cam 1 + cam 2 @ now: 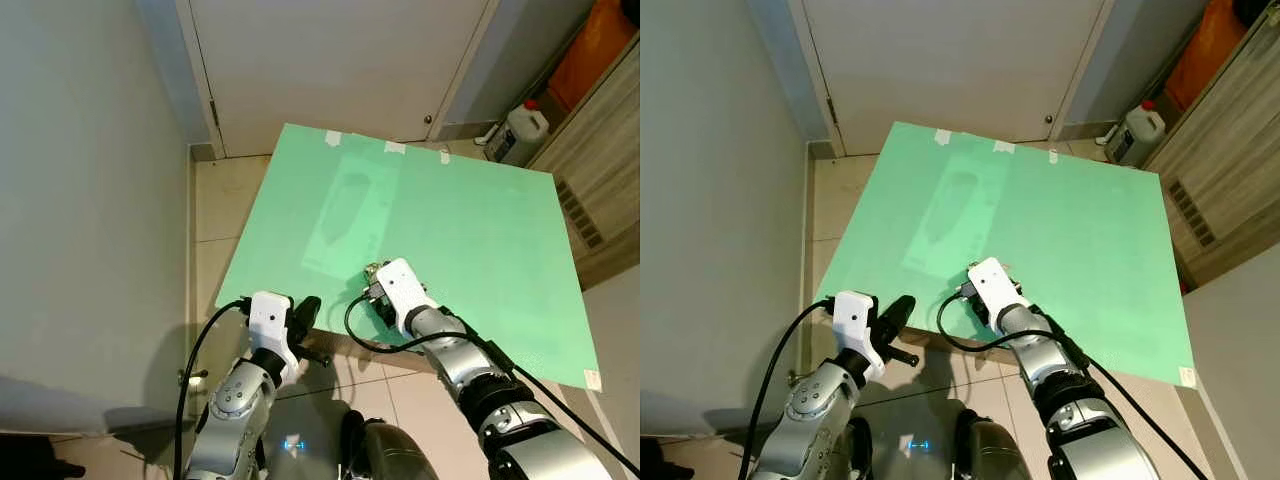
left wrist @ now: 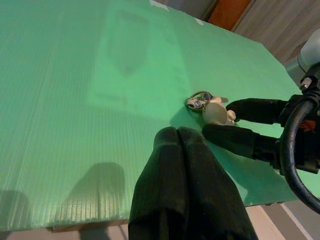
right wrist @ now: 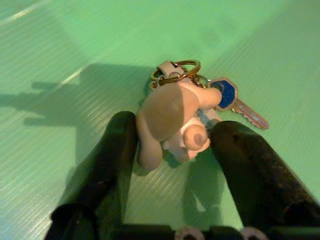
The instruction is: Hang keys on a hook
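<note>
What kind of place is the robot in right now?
Probably a home entryway or hallway: a closed white door stands ahead, the floor is beige tile, and a white plastic jug sits by a wooden cabinet. A green corrugated board serves as the work surface, holding the keys.
</note>
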Available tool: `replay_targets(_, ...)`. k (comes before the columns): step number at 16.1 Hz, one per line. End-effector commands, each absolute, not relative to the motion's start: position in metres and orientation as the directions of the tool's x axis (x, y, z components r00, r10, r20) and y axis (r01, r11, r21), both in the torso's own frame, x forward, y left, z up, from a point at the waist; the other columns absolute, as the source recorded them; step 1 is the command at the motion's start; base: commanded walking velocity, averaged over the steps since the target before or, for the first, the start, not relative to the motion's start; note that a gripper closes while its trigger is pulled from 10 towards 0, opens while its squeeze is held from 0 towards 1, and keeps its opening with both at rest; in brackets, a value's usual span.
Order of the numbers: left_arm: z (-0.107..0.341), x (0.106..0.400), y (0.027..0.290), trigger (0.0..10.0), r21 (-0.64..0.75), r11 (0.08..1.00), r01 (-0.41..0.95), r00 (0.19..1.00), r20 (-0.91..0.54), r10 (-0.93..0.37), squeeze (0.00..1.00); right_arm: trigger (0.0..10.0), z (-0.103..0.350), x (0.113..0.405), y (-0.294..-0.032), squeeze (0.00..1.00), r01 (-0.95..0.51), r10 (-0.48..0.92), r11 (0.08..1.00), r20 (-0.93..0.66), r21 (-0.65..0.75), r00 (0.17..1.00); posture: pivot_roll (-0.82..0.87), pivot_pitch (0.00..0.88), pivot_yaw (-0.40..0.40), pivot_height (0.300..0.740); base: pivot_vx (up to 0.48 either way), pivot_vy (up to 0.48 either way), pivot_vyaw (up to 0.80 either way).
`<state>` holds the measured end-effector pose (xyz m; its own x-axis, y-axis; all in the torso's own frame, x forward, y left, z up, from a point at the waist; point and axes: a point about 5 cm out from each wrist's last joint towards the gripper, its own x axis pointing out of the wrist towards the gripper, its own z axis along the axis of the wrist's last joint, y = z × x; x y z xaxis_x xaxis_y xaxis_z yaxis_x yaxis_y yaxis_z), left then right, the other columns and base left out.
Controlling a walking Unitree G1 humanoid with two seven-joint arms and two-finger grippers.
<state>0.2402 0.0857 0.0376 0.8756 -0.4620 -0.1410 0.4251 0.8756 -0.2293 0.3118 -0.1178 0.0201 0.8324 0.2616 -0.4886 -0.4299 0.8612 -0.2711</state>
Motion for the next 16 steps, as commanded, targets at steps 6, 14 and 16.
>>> replay_targets(6,0.040,0.239,0.076,10.0,-0.262,0.866,0.425,0.874,-0.131,-0.468,0.00,0.0,0.014,0.307,-0.123,0.00,-0.422,0.258,0.875,-0.508,-0.237,0.821,0.07,0.227,-0.064,0.740,0.000,0.000,0.00)
replay_targets(14,0.068,0.262,0.082,10.0,-0.205,0.870,0.449,0.884,-0.040,-0.466,0.00,10.0,0.094,0.337,-0.158,0.00,-0.363,0.349,0.924,-0.115,-0.124,0.930,0.07,0.188,-0.054,0.740,0.000,0.000,0.00)
replay_targets(16,0.108,0.281,0.082,10.0,-0.151,0.863,0.482,0.876,0.088,-0.474,0.00,10.0,0.126,0.341,-0.163,0.00,-0.414,0.416,0.901,-0.011,-0.130,0.909,0.06,0.163,-0.050,0.740,0.000,0.000,0.00)
